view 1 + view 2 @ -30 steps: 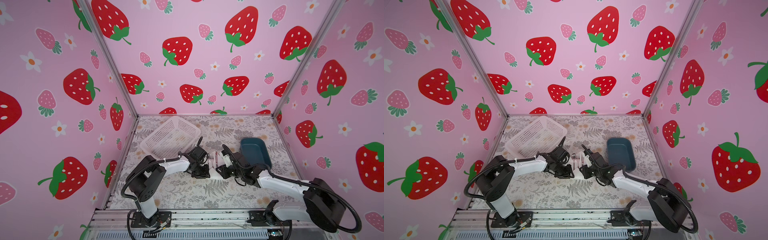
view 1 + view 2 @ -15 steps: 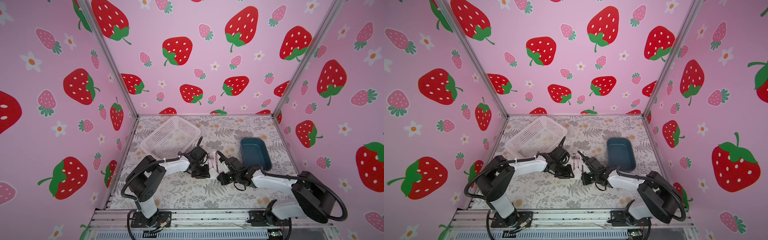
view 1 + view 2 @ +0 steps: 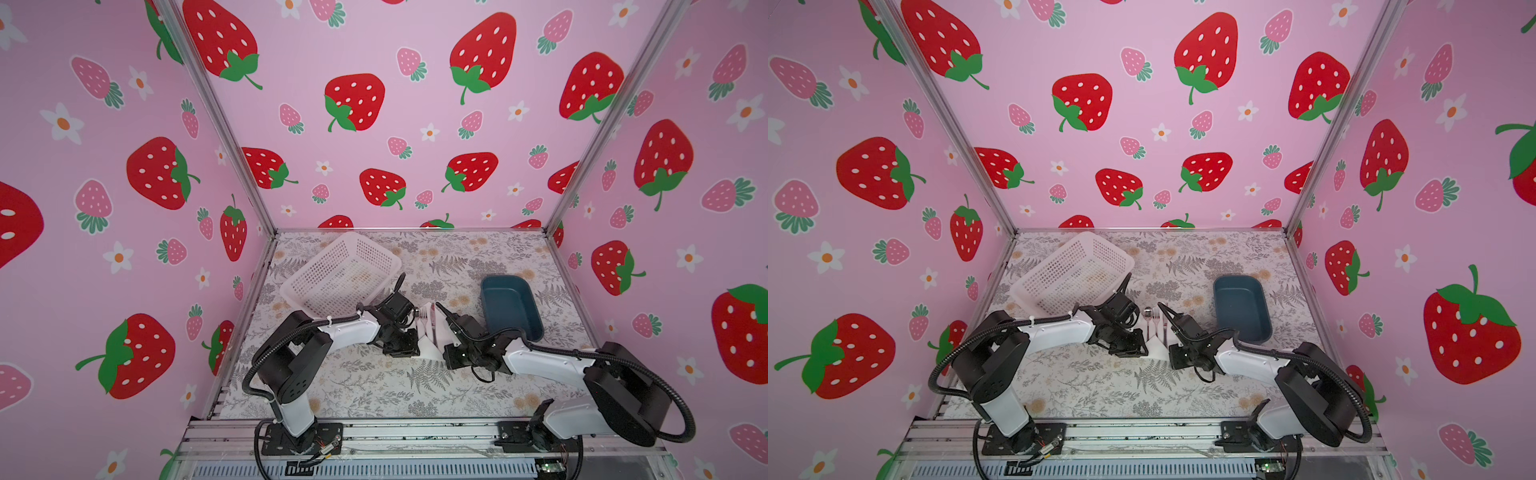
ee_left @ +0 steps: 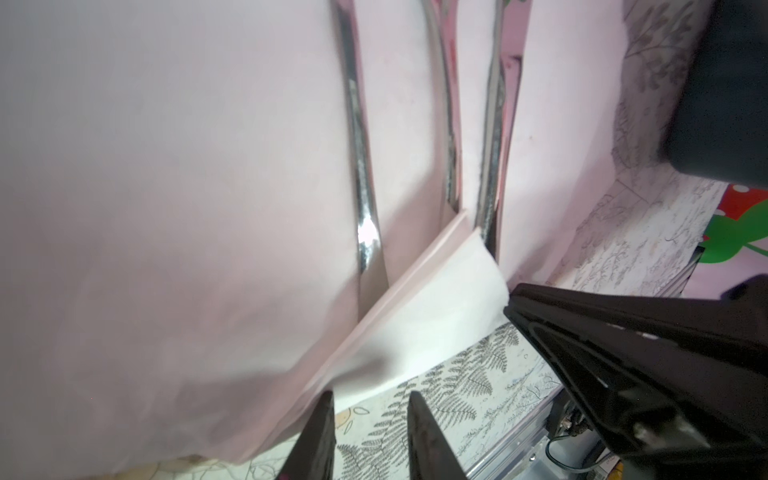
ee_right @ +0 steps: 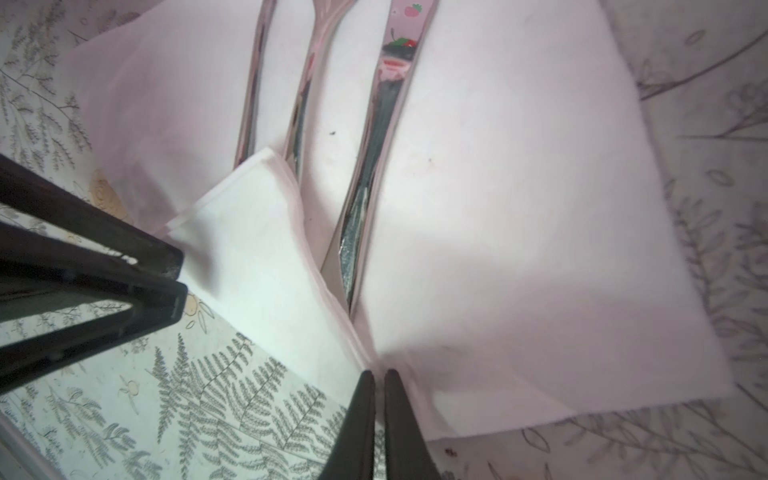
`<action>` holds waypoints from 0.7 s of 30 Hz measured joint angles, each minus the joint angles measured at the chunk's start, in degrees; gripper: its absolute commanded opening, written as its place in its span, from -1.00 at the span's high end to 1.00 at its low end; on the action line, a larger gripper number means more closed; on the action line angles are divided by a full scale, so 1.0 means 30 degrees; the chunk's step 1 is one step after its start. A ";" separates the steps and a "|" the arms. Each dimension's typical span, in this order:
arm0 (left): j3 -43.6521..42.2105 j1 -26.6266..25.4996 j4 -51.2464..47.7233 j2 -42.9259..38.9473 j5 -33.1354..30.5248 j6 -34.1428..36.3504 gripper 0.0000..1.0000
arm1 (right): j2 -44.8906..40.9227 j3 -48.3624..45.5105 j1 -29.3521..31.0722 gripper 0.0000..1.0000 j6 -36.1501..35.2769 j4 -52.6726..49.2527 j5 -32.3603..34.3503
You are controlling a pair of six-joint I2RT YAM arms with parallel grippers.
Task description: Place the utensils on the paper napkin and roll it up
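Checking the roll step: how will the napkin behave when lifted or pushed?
Probably floppy: a corner of the napkin lies folded over handle ends of the utensils. It looks thin and likely light, so a push may wrinkle it rather than slide it. The utensils' weight probably pins its middle.

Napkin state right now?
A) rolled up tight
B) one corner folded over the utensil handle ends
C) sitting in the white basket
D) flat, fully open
B: in the right wrist view a corner of the paper napkin lies folded back over handle ends of the utensils, while the rest of the sheet lies flat under them on the table.
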 measured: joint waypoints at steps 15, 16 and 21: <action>0.0044 0.0000 -0.0131 0.0080 -0.0153 0.0000 0.40 | -0.2506 0.0175 0.0000 0.69 0.0634 0.0845 -0.0823; 0.0044 0.0000 -0.0131 0.0087 -0.0153 0.0000 0.40 | -0.2572 0.0109 0.0022 0.69 0.0707 0.1428 -0.1319; 0.0044 0.0000 -0.0131 0.0138 -0.0146 0.0000 0.40 | -0.0962 0.0117 0.0765 0.70 0.0801 0.2739 -0.2550</action>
